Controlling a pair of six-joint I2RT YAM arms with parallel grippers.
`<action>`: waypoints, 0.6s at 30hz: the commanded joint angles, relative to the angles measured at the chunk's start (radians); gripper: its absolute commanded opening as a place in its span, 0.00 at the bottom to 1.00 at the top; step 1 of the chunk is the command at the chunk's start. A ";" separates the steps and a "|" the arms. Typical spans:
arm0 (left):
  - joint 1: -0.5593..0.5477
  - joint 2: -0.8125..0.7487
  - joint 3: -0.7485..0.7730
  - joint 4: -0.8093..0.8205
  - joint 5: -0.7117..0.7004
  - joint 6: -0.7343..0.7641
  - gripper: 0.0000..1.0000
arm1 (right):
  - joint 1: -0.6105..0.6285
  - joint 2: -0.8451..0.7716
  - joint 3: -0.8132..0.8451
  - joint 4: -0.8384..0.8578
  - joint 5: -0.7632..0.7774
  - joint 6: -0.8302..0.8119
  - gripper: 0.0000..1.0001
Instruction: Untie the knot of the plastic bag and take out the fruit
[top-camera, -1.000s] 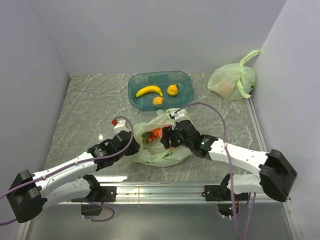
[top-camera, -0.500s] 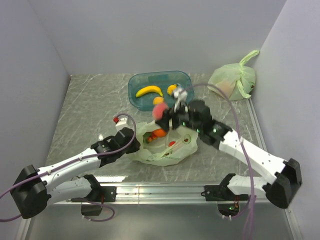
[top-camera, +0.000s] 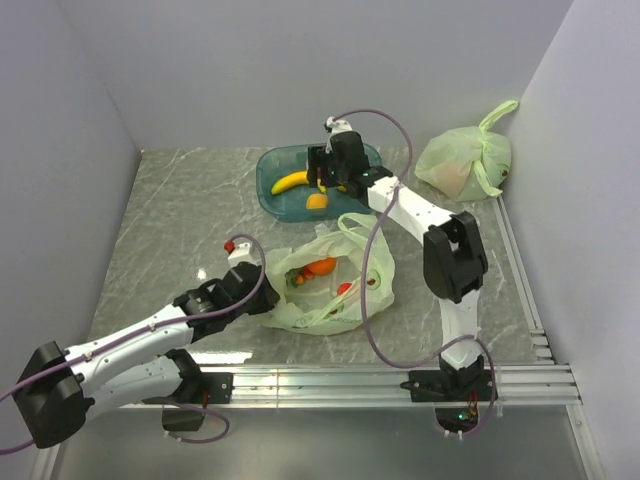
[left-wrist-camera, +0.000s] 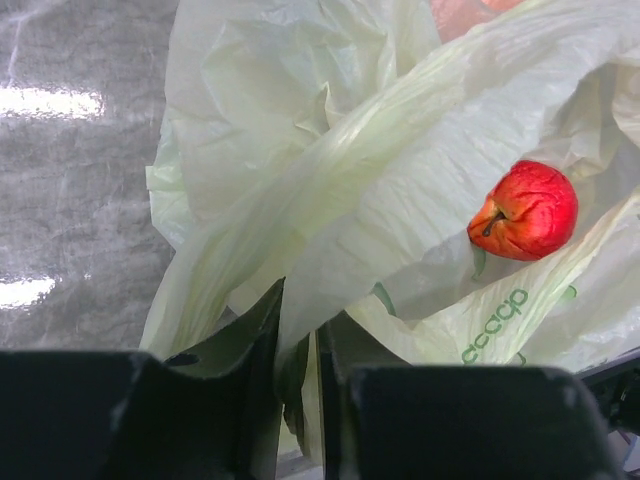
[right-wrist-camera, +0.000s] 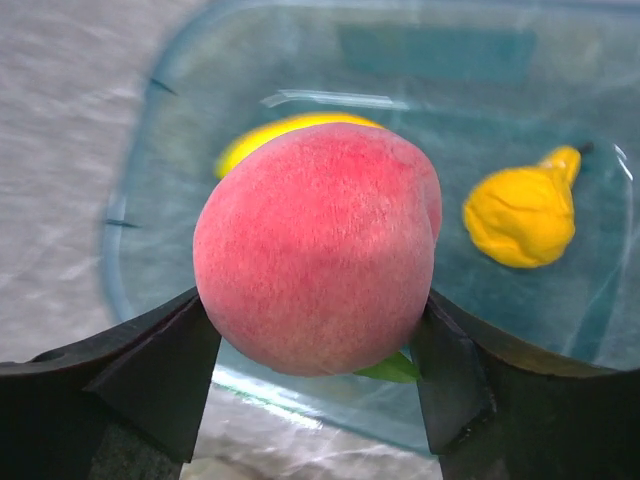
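The pale green plastic bag lies open in the middle of the table with an orange and a red apple inside. No knot shows on it. My left gripper is shut on a fold of the bag's film at its left edge. My right gripper is shut on a pink peach and holds it above the blue tray. The tray holds a banana, a yellow pear-shaped fruit and a small orange-yellow fruit.
A second, tied pale green bag showing pinkish-orange through its film sits at the back right by the wall. Grey walls close in the left, back and right. A metal rail runs along the near edge.
My right gripper has lifted the peach out of the bag and carried it back over the blue tray. The left gripper has kept its hold on the bag's edge.
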 joint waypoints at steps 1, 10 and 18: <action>-0.005 -0.022 0.003 0.016 0.000 0.003 0.22 | 0.000 -0.021 0.099 -0.039 0.024 0.001 0.83; -0.007 0.004 0.009 0.047 -0.001 0.009 0.24 | 0.005 -0.256 -0.114 -0.022 -0.050 -0.038 0.95; -0.005 0.014 0.021 0.059 -0.018 -0.001 0.25 | 0.195 -0.700 -0.641 0.057 -0.042 -0.004 0.89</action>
